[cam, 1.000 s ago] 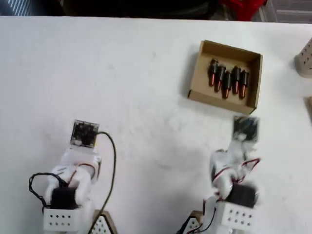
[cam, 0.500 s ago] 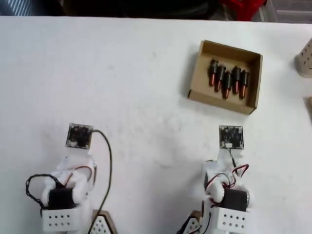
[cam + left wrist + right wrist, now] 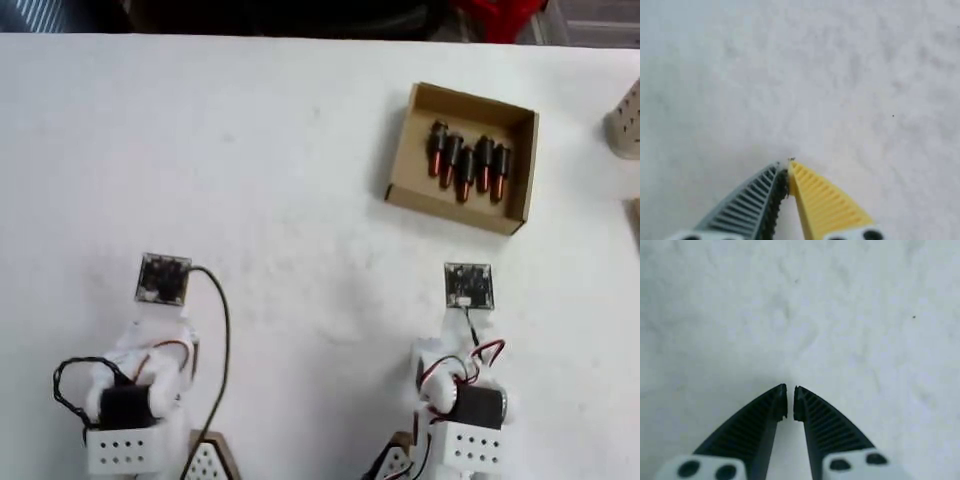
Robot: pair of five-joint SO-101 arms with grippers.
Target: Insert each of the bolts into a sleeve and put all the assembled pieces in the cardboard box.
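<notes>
Cardboard box (image 3: 412, 165): seen far right on the worktop (image 3: 250, 150), shallow, open-topped, square-cornered.
Contents: five assembled pieces (image 3: 466, 160) laid side by side, dark sleeves with coppery bolts.
Open room: wide white mottled surface spread between box and arms.
Left hand (image 3: 788, 172): grey and yellow ribbed fingers pressed together.
Right hand (image 3: 790, 402): black ribbed fingers drawn all but together.

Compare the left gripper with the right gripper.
The left gripper has one grey and one yellow finger; the right gripper has two black ones. The right gripper's arm sits nearer the cardboard box than the left gripper's. Both are shut, empty, over the white table.
</notes>
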